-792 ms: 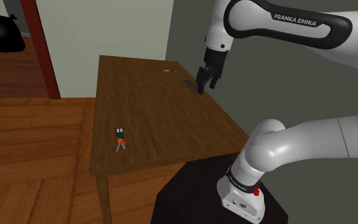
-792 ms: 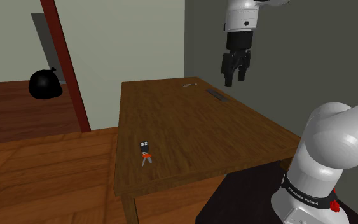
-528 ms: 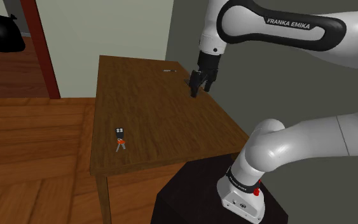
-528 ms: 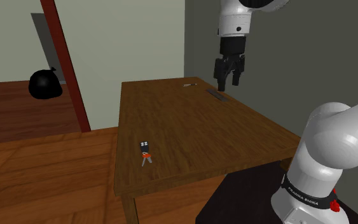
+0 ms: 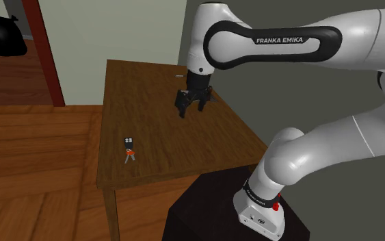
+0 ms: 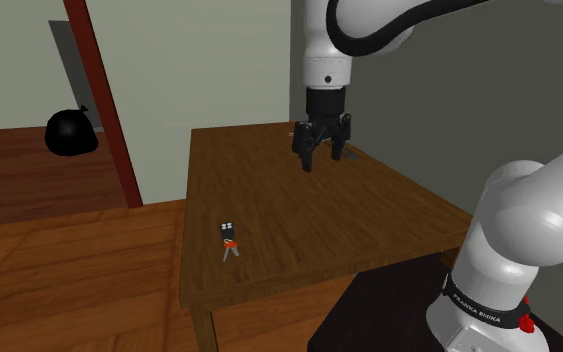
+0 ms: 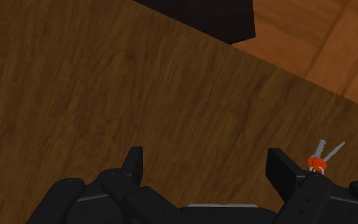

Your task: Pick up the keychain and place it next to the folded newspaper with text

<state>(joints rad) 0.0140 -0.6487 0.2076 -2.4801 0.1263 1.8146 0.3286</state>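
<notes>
Over the middle of the wooden table (image 5: pixel 158 123), toward its far half, you have the black gripper (image 5: pixel 189 111) pointing down at the bare top, hanging well above the wood and touching nothing. Your wrist view shows the two fingers (image 7: pixel 133 160) standing well apart, so the jaws are wide with only wood grain between them.

The keychain (image 5: pixel 129 148) lies flat on the table near the corner at the shoulder view's near left, well apart from the gripper. It has a small dark fob at its far end, an orange-red ring, and grey keys fanned toward the near edge. From the second exterior view you see the keychain (image 6: pixel 229 238) close to the table's left edge, and the gripper (image 6: pixel 320 160) farther back and to the right of it. In the wrist view the keychain (image 7: pixel 319 159) sits just beyond one fingertip, outside the gap of the gripper (image 7: pixel 206 164).

A thin dark sliver (image 6: pixel 354 156) shows on the table just right of the gripper in the second exterior view; you cannot tell what it is.

Beyond the table, a black bag (image 6: pixel 72 132) sits on the wooden floor past a red-brown door frame (image 6: pixel 104 100). The arm's dark stand (image 5: pixel 204 213) is at the near right.
</notes>
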